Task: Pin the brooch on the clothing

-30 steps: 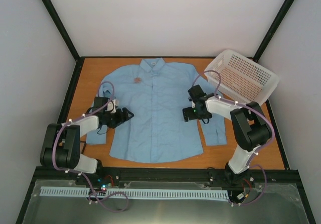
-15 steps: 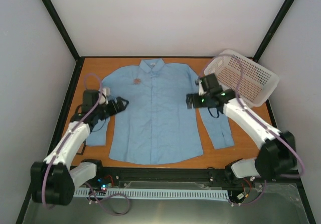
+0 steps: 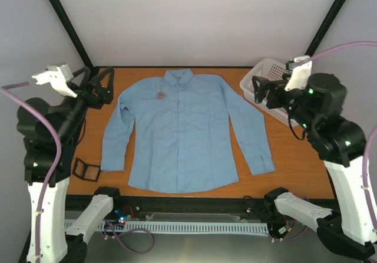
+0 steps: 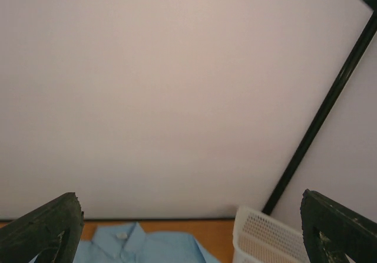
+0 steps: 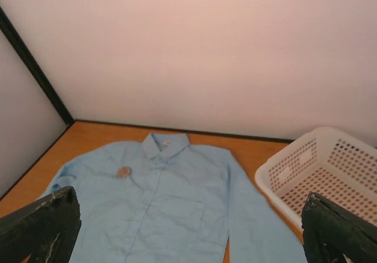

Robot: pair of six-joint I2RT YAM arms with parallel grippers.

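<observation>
The left tool (image 3: 101, 87) and the right tool (image 3: 260, 91) both gape wide, empty, touching nothing.

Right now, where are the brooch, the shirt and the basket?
brooch (image 5: 123, 171): right wrist view, its brownish face.
shirt (image 3: 182, 139): top external view, middle of the front.
basket (image 5: 288, 165): right wrist view, perforated side wall.
</observation>
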